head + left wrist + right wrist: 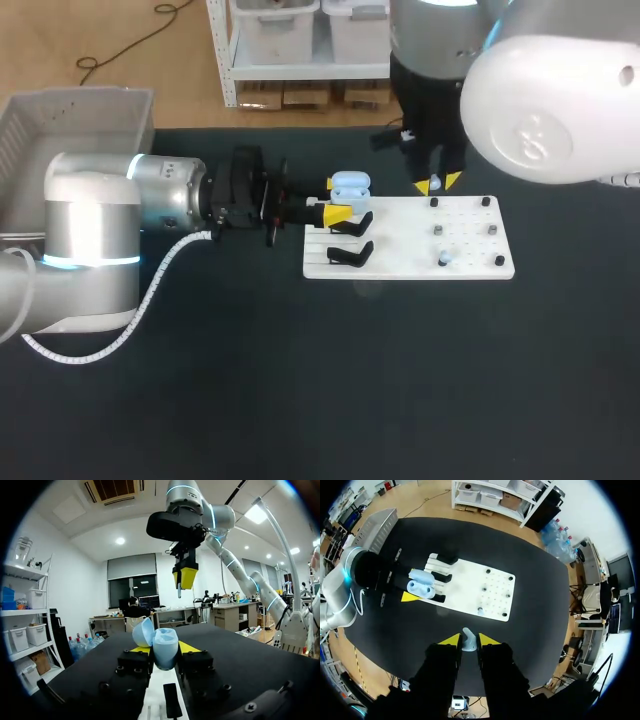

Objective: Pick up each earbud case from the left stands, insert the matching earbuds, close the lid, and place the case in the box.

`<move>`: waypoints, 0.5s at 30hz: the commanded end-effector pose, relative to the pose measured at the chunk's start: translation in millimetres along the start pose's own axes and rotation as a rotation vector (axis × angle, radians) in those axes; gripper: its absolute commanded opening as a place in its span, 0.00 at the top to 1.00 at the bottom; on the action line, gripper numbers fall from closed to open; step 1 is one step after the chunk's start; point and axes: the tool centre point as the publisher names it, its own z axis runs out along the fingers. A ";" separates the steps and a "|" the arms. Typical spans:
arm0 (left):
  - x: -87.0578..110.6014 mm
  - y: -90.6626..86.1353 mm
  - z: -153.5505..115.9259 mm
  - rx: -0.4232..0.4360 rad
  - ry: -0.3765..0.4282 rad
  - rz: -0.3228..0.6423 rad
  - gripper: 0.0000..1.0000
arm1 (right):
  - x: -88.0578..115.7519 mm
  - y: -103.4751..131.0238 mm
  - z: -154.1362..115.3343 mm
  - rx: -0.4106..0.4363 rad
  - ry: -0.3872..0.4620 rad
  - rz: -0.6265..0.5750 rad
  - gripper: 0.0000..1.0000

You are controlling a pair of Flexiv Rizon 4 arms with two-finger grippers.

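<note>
Over black table (300, 400), left gripper (163, 649) clasps case (350, 186), right gripper (438, 183) earbud (468, 639).

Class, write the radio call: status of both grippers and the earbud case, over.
Left gripper shut on earbud case, lid open. Right gripper shut on earbud, raised above the table. Nothing seen between them.

One earbud case (350, 185) was counted. Two earbuds (468, 640) (480, 611) were recorded. Three black stands (350, 254) were noted on one white board (400, 262), where six small posts (486, 201) were tallied. One grey box (80, 110) was logged.
</note>
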 end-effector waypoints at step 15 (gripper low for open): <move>2.1 0.3 -0.2 0.001 -0.004 0.001 1.00 | -44.6 46.9 2.0 0.087 0.139 0.363 1.00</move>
